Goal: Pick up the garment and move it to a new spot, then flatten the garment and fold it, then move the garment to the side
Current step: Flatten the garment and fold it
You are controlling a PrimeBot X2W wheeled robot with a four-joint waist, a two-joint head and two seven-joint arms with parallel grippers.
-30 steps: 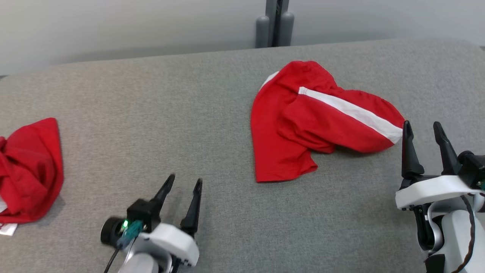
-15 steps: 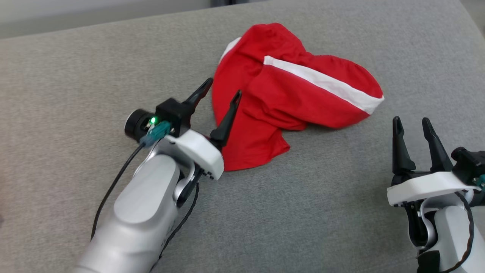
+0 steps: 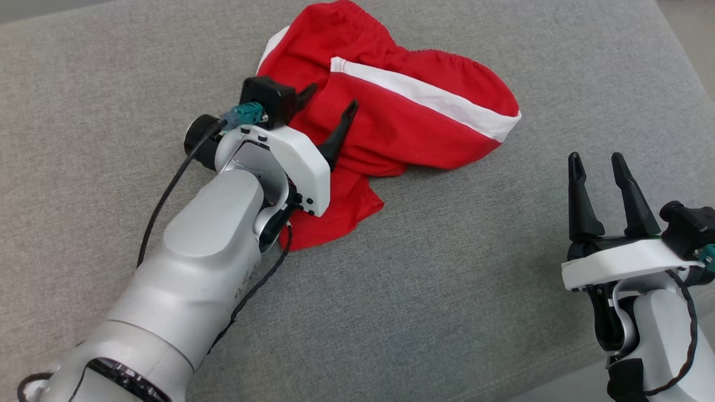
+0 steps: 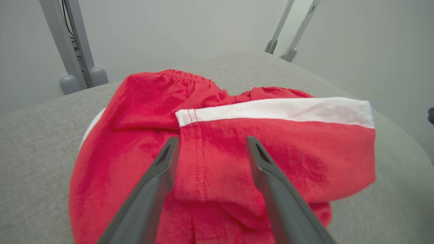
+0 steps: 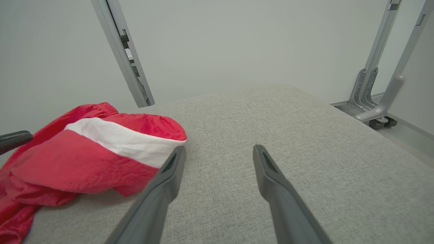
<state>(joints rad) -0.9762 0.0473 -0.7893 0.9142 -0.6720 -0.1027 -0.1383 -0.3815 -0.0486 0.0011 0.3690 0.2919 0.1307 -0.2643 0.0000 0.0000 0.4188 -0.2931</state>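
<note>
Grey fabric covers the tabletop [image 3: 447, 279] on which we work. Nearest to us, the right hand [image 3: 595, 156] is positioned to the right of the garment [image 3: 424, 128], clear of it. Its two fingers are apart with nothing between them, and they point over bare tabletop near the garment's white-edged end. The left hand [image 3: 333, 96] is positioned over the garment's left portion, fingers apart. In the left wrist view, the two fingers straddle a stitched hem fold of the red cloth; we cannot tell whether the fingertips touch the cloth. The garment, a pair of red shorts, lies crumpled on the tabletop. One white stripe [image 3: 424, 97] runs across its upper layer to the right-hand end. A gathered elastic waistband [image 4: 179, 74] forms the garment's far edge. Beyond the garment, we observe a pale wall [image 5: 237, 40] and grey metal posts [image 5: 122, 51].
</note>
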